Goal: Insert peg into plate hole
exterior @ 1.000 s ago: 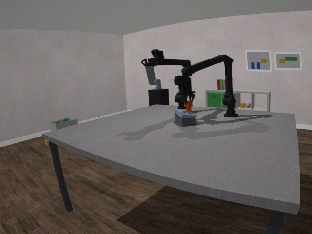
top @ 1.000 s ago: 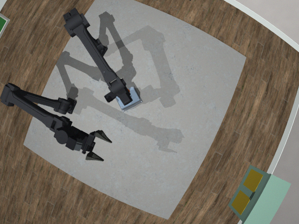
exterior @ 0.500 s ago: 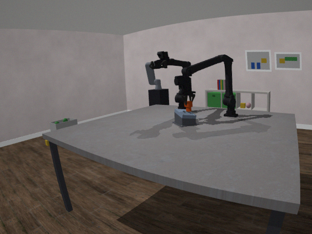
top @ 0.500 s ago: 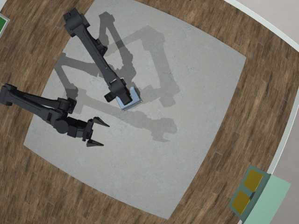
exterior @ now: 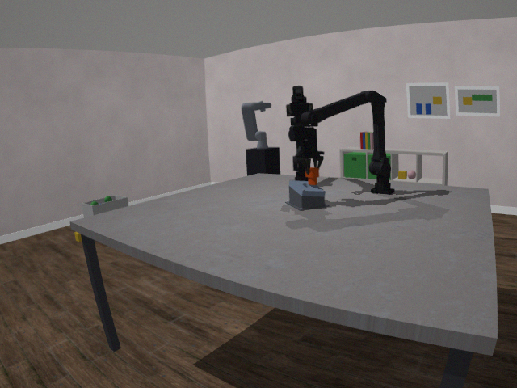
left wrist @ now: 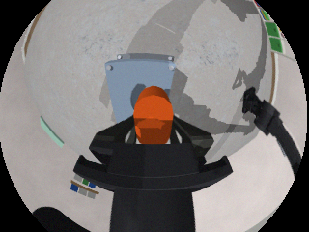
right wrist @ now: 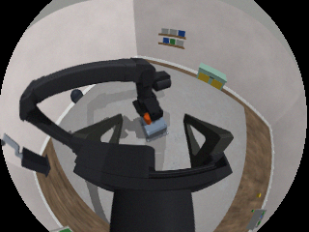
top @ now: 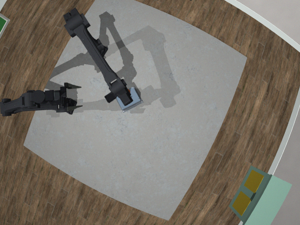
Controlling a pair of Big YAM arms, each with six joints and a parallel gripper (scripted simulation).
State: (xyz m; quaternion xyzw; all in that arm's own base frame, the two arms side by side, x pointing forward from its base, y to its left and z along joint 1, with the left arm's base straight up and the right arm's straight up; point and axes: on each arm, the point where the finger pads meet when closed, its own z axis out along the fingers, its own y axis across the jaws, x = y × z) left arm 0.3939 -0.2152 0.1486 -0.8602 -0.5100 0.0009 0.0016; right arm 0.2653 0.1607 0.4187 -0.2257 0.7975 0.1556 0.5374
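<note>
on grey tabletop (top: 154, 150) (exterior: 292, 250) (left wrist: 97, 29), left claw (exterior: 313, 167) (left wrist: 154, 130) clamps orange peg (exterior: 313, 176) (left wrist: 154, 116) (right wrist: 147, 118) roughly upright; right claw (top: 81, 96) (right wrist: 154, 127) apart.

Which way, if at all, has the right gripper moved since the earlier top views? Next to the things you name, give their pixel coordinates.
Yes: the right gripper (top: 81, 96) (right wrist: 153, 117) moved toward the table edge beside its arm.
</note>
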